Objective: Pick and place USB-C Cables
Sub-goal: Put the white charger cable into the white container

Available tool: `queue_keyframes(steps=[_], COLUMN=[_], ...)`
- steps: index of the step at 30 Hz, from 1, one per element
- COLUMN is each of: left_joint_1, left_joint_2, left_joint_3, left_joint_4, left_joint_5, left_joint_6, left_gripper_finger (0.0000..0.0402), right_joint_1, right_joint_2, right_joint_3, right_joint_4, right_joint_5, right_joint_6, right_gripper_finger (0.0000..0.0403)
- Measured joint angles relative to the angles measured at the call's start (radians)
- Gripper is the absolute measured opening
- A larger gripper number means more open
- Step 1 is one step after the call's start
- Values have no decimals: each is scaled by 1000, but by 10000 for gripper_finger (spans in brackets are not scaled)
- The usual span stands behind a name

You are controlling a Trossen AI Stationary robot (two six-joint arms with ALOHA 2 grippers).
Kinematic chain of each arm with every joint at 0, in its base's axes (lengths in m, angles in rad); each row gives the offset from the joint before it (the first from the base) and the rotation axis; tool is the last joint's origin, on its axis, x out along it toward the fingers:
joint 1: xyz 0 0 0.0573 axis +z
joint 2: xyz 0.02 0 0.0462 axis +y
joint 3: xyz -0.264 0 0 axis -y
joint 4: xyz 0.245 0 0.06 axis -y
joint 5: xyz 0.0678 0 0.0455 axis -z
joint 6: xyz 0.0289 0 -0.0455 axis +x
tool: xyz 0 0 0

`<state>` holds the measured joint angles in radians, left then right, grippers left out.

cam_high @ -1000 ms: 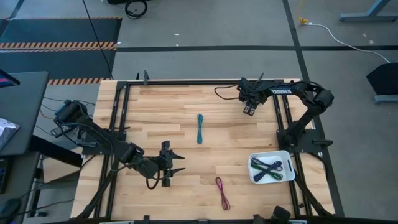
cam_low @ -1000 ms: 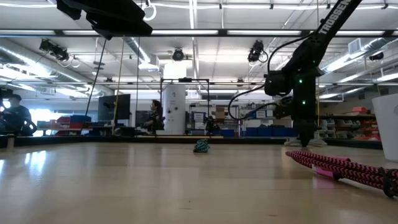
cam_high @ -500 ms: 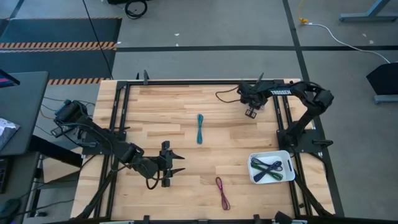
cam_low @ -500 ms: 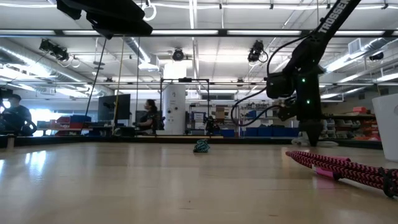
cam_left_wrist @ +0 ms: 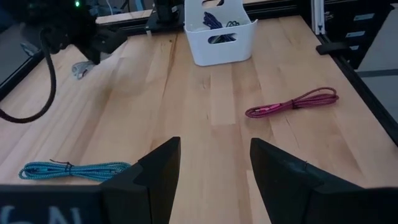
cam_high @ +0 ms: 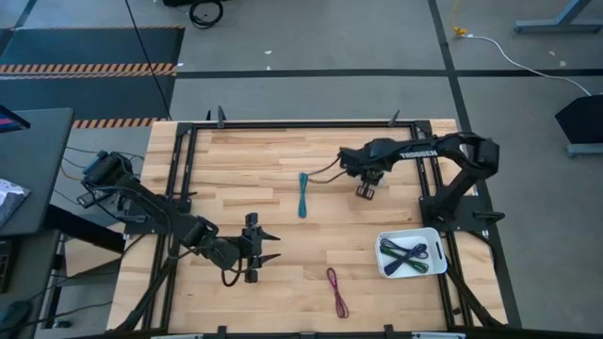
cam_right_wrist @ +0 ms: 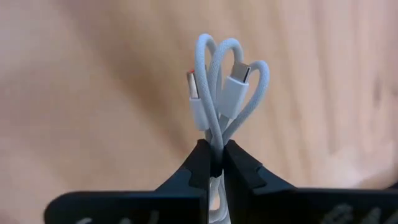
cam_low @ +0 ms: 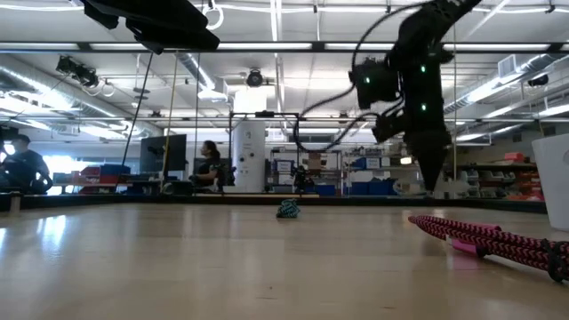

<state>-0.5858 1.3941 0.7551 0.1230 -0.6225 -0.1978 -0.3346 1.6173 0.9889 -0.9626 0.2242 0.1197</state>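
Grey cable (cam_right_wrist: 219,93) is pinched in your right gripper (cam_right_wrist: 214,163); bin (cam_high: 411,235) holds several; teal cable (cam_high: 303,194) and maroon cable (cam_high: 336,292) remain; left gripper (cam_high: 270,249) waits, spread.

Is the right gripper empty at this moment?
No, the right gripper is shut on a pale grey cable, whose looped end and plugs stick out past the fingertips in the right wrist view.

"TROSSEN" in white letters on right arm (cam_high: 415,151); no other readable text.
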Motion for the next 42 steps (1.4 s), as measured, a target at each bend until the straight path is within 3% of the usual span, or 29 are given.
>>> queue_keyframes(steps=[11,16,21,34,40,42], left_joint_1=[0,0,0,0,-1,-1], left_joint_2=[0,0,0,0,0,0], left_joint_3=[0,0,0,0,0,0], left_joint_4=[0,0,0,0,0,0], left_joint_5=[35,34,34,44,45,45], left_joint_6=[29,46,65,74,55,54], left_gripper_finger=[201,201,201,201,201,201], right_joint_1=[384,550,678,886,924,927], right_joint_2=[0,-1,-2,-2,-2,0], right_joint_3=[170,252,273,271,199,167], right_joint_4=[-247,-325,-412,-528,-503,-478], right_joint_5=[-164,-176,-249,-377,-417,-417], right_joint_6=[315,461,624,917,936,936], right_gripper_finger=[23,23,23,23,25,48])
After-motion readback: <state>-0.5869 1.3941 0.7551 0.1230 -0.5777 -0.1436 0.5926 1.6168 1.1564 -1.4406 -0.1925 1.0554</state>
